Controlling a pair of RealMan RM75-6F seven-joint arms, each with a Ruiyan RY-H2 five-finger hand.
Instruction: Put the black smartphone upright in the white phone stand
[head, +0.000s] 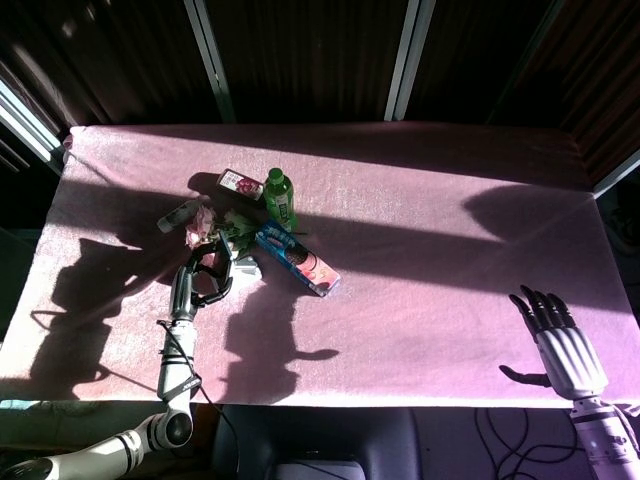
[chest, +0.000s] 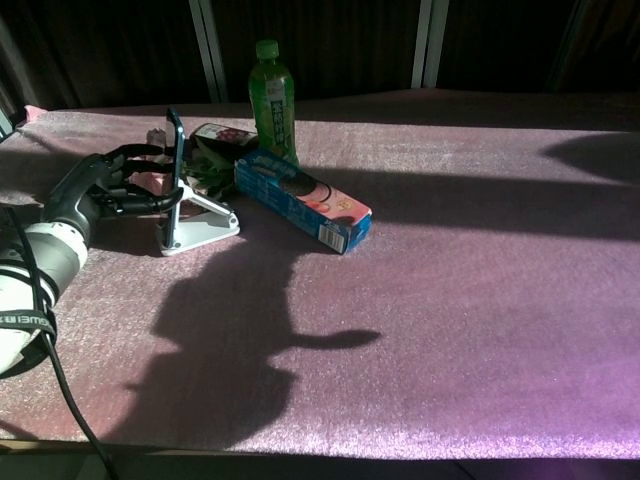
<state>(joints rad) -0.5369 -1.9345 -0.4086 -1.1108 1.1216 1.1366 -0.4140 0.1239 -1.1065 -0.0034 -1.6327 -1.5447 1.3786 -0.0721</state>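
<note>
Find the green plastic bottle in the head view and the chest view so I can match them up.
Head view: the green plastic bottle stands left of centre, in the cluster of items on the pink table cover.
Chest view: the bottle stands upright near the top, left of centre.
Shared landmark: the blue rectangular box lies just beside it in both.

pink textured table cover (chest: 480, 300) | green plastic bottle (chest: 272, 100), upper left | blue-and-pink printed carton (chest: 303, 200) | white phone stand (chest: 200, 225) | black smartphone (chest: 176, 160)
</note>
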